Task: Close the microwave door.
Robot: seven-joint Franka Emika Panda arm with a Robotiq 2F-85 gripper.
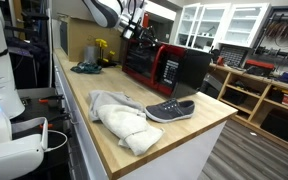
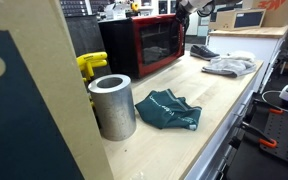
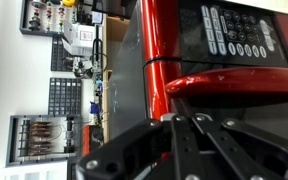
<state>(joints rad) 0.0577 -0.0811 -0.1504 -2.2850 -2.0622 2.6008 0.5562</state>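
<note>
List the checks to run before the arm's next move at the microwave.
1. Microwave door shut: looks flush in an exterior view; whether it is latched, cannot tell.
2. Hand open or shut: shut.
3. Hand touching microwave: cannot tell; it is close in the wrist view.
4. Shoe and white cloth apart from the door: ok.
5. Teal cloth and metal cylinder apart from the door: ok.
</note>
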